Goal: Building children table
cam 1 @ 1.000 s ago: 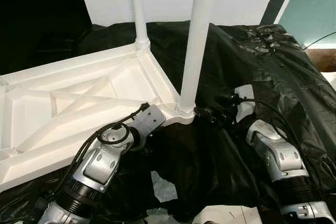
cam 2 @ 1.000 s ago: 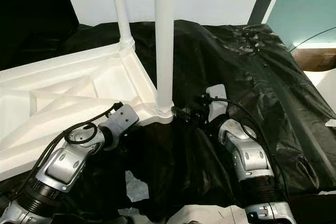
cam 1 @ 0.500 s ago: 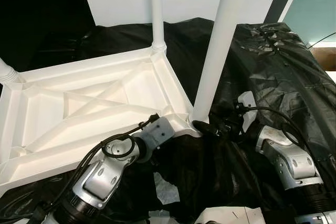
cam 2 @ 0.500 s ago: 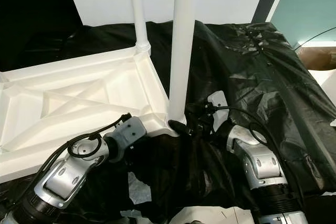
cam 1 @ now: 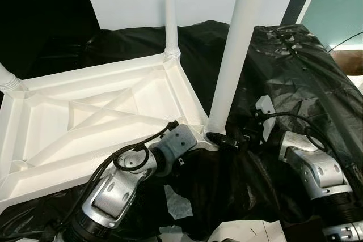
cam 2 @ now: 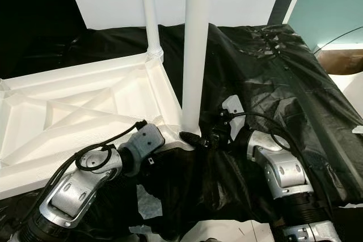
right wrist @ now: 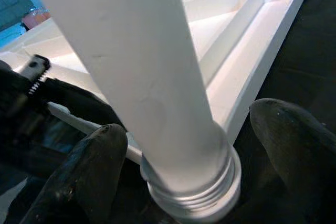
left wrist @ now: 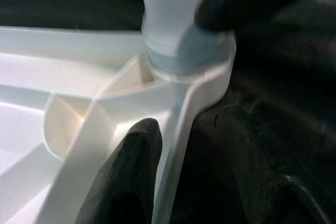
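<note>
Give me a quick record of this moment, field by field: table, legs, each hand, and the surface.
table: white tabletop, upside down, ribbed underside up
legs: near corner leg and far leg upright in sockets; a third leg at the left edge
left hand: left hand open, straddling the tabletop rim at the near leg's socket
right hand: right hand open, fingers either side of the near leg's base
surface: black plastic sheet

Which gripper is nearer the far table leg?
Right gripper, slightly, at the near leg's base; left gripper sits at the tabletop's front edge, left of the near leg.
</note>
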Controlling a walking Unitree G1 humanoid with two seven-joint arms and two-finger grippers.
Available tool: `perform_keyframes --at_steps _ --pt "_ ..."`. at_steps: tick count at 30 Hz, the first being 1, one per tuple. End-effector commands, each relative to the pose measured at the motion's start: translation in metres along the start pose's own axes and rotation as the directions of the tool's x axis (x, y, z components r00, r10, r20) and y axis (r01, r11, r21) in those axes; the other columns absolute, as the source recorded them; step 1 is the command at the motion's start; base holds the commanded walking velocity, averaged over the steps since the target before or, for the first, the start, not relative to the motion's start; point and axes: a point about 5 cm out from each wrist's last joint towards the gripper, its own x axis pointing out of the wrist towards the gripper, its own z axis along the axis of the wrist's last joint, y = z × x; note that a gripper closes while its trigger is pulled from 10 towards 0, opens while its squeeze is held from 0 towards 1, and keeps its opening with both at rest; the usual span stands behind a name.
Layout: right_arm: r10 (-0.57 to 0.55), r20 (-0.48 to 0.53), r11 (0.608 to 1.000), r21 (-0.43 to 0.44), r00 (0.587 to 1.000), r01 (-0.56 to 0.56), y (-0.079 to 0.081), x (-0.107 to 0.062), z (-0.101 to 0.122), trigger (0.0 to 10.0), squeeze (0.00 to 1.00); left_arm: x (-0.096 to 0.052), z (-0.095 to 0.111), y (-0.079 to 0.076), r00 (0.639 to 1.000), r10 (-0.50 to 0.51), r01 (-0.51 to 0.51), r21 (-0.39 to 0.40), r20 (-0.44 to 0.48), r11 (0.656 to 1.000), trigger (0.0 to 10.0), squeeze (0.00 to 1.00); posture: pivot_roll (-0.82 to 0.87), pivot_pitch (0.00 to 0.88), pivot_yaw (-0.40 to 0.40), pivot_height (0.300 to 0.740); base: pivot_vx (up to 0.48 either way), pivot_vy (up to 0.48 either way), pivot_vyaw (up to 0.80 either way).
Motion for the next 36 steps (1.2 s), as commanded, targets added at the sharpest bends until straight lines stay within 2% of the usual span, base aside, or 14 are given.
perform_keyframes --at_steps 1,2,4,6,10,15,22,23,24,25,32,36 --pt "0.009 0.010 1.000 -0.006 1.000 -0.009 -0.002 0.001 0.002 10.0 0.00 -0.006 -0.001 -0.003 1.000 -0.016 0.017 -0.051 0.005 0.999 10.0 0.00 0.08 0.071 -0.024 0.740 0.000 0.000 0.00" --pt "0.009 0.016 1.000 -0.014 1.000 -0.009 -0.003 0.005 0.003 10.0 0.00 -0.013 0.002 -0.005 0.999 -0.006 0.011 -0.098 0.045 0.995 10.0 0.00 0.09 0.066 -0.035 0.740 0.000 0.000 0.00" --pt "0.009 0.016 1.000 -0.014 1.000 -0.009 -0.003 0.005 0.003 10.0 0.00 -0.013 0.002 -0.005 0.999 -0.006 0.011 -0.098 0.045 0.995 10.0 0.00 0.09 0.066 -0.035 0.740 0.000 0.000 0.00" --pt "0.030 0.027 0.999 -0.037 0.999 -0.029 -0.006 0.010 0.006 10.0 0.00 -0.025 0.008 -0.007 0.992 0.028 -0.007 -0.165 0.121 0.986 10.0 0.00 0.11 0.057 -0.053 0.740 0.000 0.000 0.00" --pt "0.056 0.033 0.996 -0.074 0.998 -0.053 -0.009 0.016 0.009 10.0 0.00 -0.035 0.013 -0.006 0.981 0.078 -0.040 -0.207 0.179 0.978 10.0 0.00 0.12 0.051 -0.062 0.740 0.000 0.000 0.00" --pt "0.109 0.019 0.989 -0.104 0.994 -0.106 -0.016 0.029 0.013 10.0 0.00 -0.044 0.011 -0.003 0.968 0.178 -0.138 -0.214 0.177 0.967 10.0 0.00 0.14 0.042 -0.079 0.740 0.000 0.000 0.00" --pt "0.149 0.002 0.981 -0.129 0.989 -0.147 -0.018 0.036 0.013 10.0 0.00 -0.046 0.010 -0.003 0.961 0.214 -0.171 -0.230 0.175 0.958 10.0 0.00 0.15 0.037 -0.089 0.740 0.000 0.000 0.00" --pt "0.161 -0.008 0.978 -0.135 0.987 -0.161 -0.020 0.039 0.011 4.5 0.00 -0.047 0.008 -0.005 0.959 0.225 -0.180 -0.243 0.172 0.953 10.0 0.00 0.15 0.037 -0.092 0.740 0.000 0.000 0.00" --pt "0.161 -0.008 0.978 -0.135 0.987 -0.161 -0.020 0.039 0.011 4.5 0.00 -0.047 0.008 -0.005 0.959 0.225 -0.180 -0.243 0.172 0.953 10.0 0.00 0.15 0.037 -0.092 0.740 0.000 0.000 0.00" --pt "0.169 -0.018 0.977 -0.131 0.985 -0.170 -0.021 0.042 0.009 0.0 0.00 -0.047 0.007 -0.008 0.958 0.234 -0.189 -0.252 0.166 0.949 10.0 0.00 0.17 0.039 -0.100 0.740 0.000 0.000 0.00" --pt "0.159 -0.025 0.982 -0.094 0.987 -0.161 -0.023 0.044 0.004 0.0 0.00 -0.050 0.008 -0.013 0.953 0.258 -0.208 -0.274 0.158 0.939 10.0 0.00 0.17 0.050 -0.110 0.740 0.000 0.000 0.00" --pt "0.104 -0.019 0.993 -0.052 0.994 -0.105 -0.022 0.045 -0.002 0.0 0.00 -0.049 0.009 -0.010 0.940 0.304 -0.251 -0.289 0.156 0.924 10.0 0.00 0.17 0.057 -0.113 0.740 0.000 0.000 0.00"
